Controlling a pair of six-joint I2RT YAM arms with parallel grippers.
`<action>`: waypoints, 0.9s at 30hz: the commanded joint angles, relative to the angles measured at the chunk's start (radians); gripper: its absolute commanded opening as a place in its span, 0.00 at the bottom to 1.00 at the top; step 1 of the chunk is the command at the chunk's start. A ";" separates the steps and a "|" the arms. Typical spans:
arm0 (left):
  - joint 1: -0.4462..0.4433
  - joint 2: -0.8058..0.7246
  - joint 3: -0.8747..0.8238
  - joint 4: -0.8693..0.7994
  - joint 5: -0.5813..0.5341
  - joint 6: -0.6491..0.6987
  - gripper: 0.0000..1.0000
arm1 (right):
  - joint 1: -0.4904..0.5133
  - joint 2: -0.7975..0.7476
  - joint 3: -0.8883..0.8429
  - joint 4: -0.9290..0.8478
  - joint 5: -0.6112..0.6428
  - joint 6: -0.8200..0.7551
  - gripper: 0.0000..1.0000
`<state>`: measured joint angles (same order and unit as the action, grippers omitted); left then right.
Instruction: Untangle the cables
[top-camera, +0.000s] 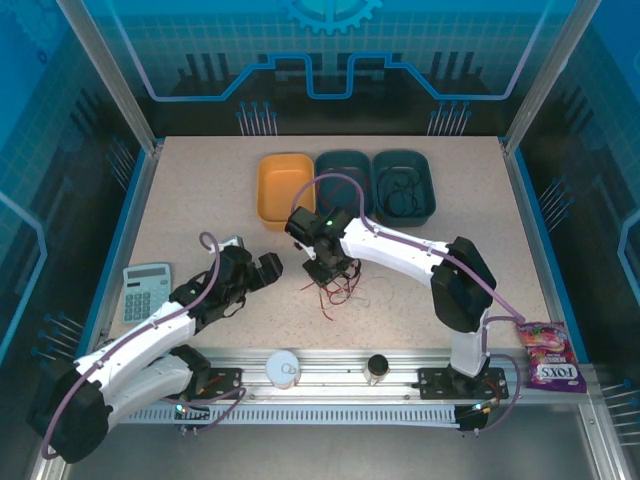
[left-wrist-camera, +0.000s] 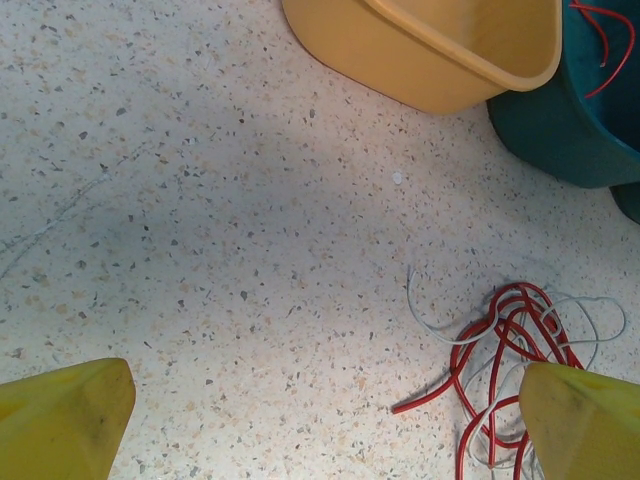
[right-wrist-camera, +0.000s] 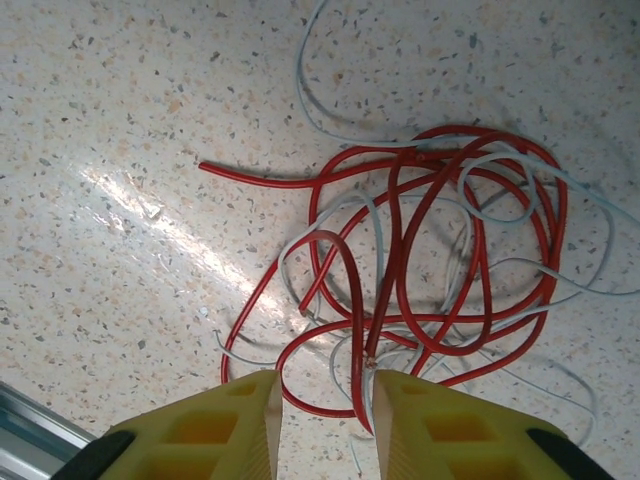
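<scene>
Your right end effector (right-wrist-camera: 325, 385) stands narrow, jaws slightly apart, right over the tangled red and white cables (right-wrist-camera: 400, 240) on the desk (left-wrist-camera: 200, 200). Your left end effector (left-wrist-camera: 322, 370) gapes wide beside them.

L arm (top-camera: 150, 340) & R arm (top-camera: 390, 250): white shells, black joints, purple hoses (top-camera: 345, 180), yellow jaws, green LEDs (top-camera: 328, 221).

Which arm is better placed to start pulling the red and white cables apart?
Right, probably. The right gripper sits directly over the cables, jaws partly open with a red strand running into the gap. The left gripper is wide open over bare table, the cables off to one side.
</scene>
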<state>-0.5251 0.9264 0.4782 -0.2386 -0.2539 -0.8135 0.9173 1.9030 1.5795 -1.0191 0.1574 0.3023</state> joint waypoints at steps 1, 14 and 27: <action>0.008 0.011 -0.014 0.012 0.022 0.007 0.99 | -0.018 0.014 -0.024 0.000 -0.024 -0.007 0.31; 0.009 0.052 -0.009 0.059 0.075 0.040 0.99 | -0.038 -0.006 -0.068 0.042 -0.035 -0.002 0.09; 0.010 0.209 0.029 0.284 0.314 0.161 0.94 | -0.080 -0.216 -0.128 0.093 -0.033 0.029 0.03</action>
<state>-0.5205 1.0966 0.4759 -0.0357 -0.0315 -0.7055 0.8635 1.7393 1.4803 -0.9424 0.1371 0.3050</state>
